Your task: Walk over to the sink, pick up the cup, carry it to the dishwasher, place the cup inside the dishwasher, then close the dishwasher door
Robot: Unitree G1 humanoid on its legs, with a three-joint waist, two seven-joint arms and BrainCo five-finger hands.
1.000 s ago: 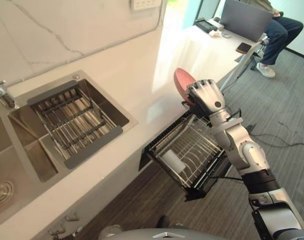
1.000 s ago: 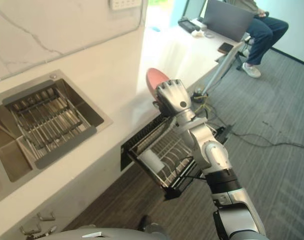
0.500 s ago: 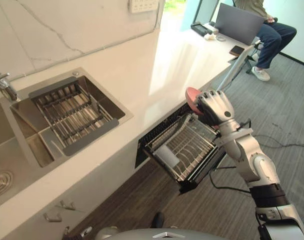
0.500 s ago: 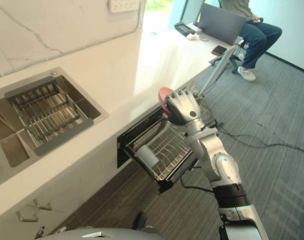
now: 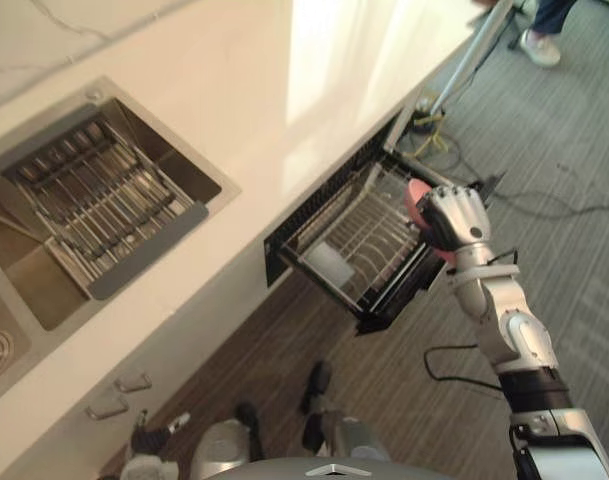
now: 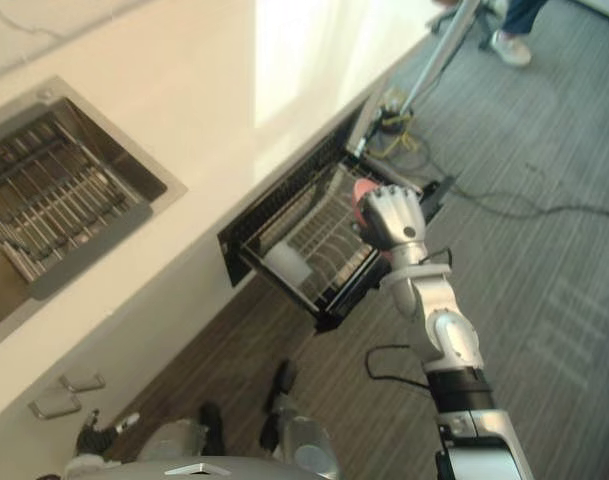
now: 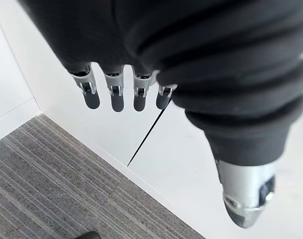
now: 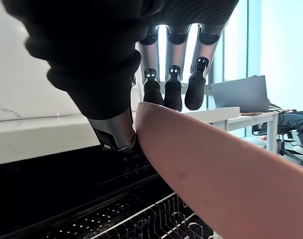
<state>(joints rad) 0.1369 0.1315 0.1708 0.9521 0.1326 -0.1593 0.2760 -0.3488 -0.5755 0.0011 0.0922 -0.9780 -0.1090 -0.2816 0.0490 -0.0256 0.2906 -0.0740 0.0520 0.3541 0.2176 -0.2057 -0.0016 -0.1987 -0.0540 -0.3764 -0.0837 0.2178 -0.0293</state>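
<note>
Plate (image 5: 418,200) down from counter height to outer edge of dishwasher rack (image 5: 349,250), eye views. Right wrist: right hand (image 8: 91,59) fingers and thumb clamped on plate rim, rack beneath; release likely next. Left wrist: left hand (image 7: 114,97) fingers straight, empty.

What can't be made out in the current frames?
Pink plate: the right hand covers most of it in the eye views; the right wrist view's edge crops it.
Whether the plate touches the rack: hidden behind that hand.
Person: cropped by the eye views' top edge above the shoe.
</note>
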